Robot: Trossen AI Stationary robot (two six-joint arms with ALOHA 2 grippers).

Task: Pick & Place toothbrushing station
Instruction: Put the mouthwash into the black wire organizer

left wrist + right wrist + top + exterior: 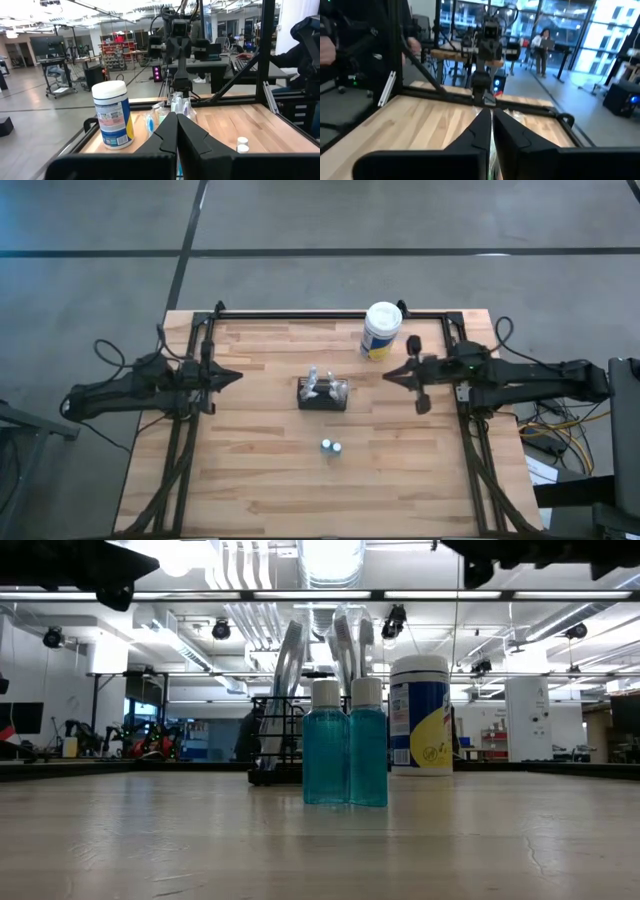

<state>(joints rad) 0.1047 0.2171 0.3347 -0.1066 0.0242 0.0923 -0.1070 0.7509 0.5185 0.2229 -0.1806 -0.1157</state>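
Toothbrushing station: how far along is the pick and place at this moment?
It looks done. The toothbrushing station sits mid-table, already set up. Nothing is in hand: the left gripper and right gripper are shut, empty, at opposite sides of the table. No reaching, grasping or placing remains.

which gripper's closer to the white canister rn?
Right. The right gripper sits just beside the white canister, slightly toward the table's front. The left gripper is across the table, beyond the toothbrushing station. Both are shut and empty.
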